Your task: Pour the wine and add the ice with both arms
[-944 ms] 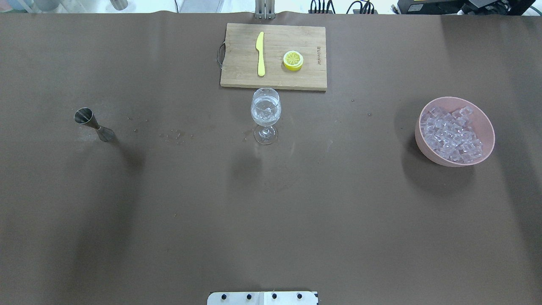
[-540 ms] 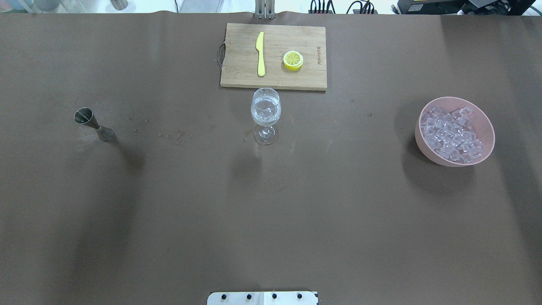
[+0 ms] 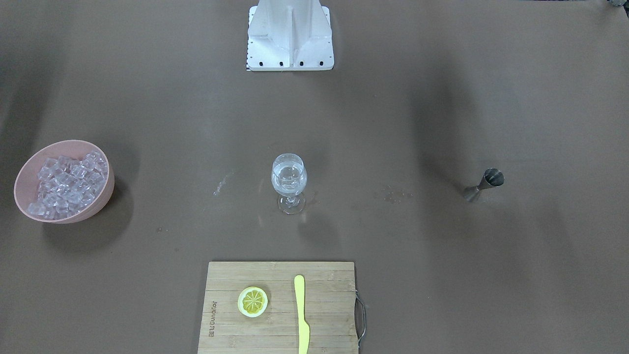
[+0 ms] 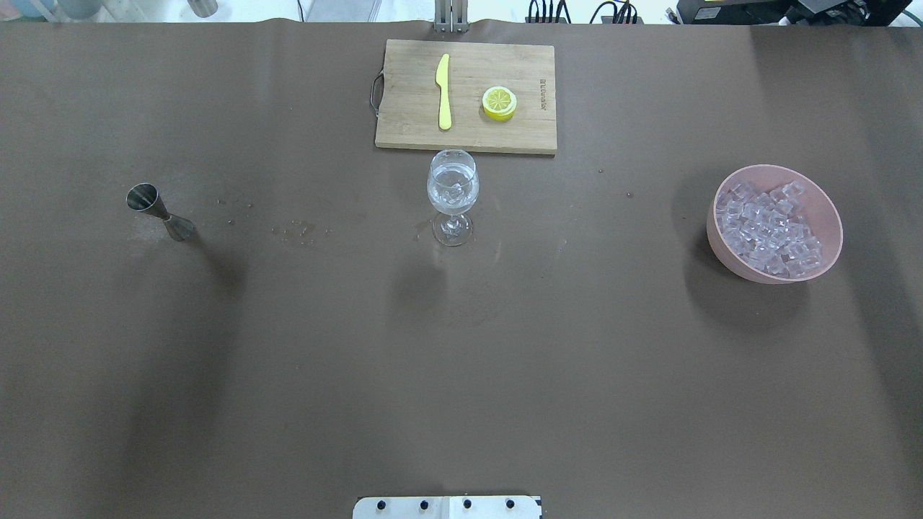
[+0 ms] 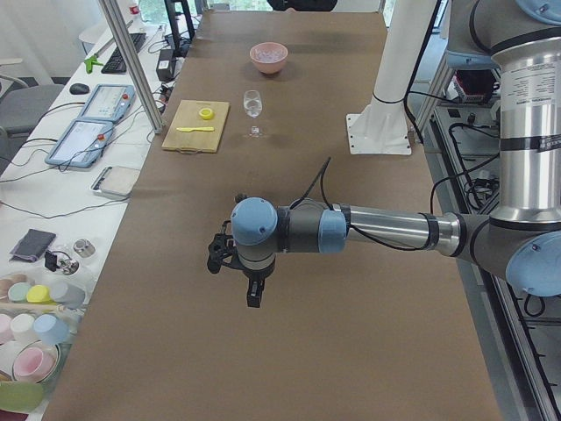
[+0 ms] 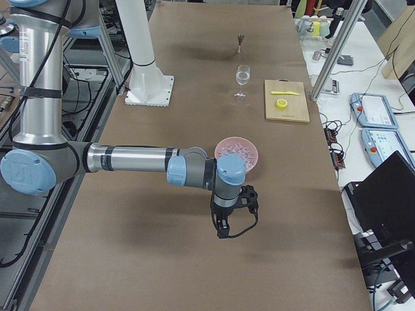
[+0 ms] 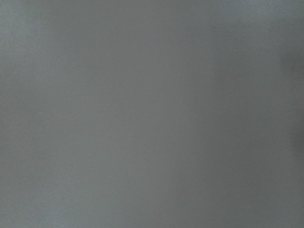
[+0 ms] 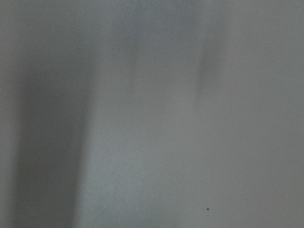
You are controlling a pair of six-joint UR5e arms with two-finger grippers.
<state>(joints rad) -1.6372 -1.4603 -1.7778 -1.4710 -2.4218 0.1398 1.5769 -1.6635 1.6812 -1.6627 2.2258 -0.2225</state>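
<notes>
Looks close to done: wine (image 4: 441, 186) and some ice (image 4: 455, 193) in the glass (image 4: 453, 216), upright at mid-bench. Little left to spoil, yet a few hazards.

Nearest, any low sweep of the left arm (image 5: 386, 228) or right arm (image 6: 130, 157) toward the glass: enough to clip the stem and tip a tall, narrow-footed thing, spilling wine over the bench (image 4: 461, 360). Well left of the glass, the jigger (image 4: 160, 212), upright on a small base and easily toppled by a careless pass. Well right of the glass, the bowl (image 4: 829, 209), heaped with spare cubes and likely to shed some if nudged. Just beyond the glass, the board (image 4: 411, 122) with knife (image 4: 443, 90) and lemon (image 4: 499, 102): probably safe.

Pose: both arms stretched out level, far to either side of the glass, wrists turned down. Left fingers (image 5: 252, 296) and right fingers (image 6: 222, 228) aimed at bare bench, nothing seen in them. Wide or narrow: cannot tell from the side views alone; nothing but bench in the wrist views.
</notes>
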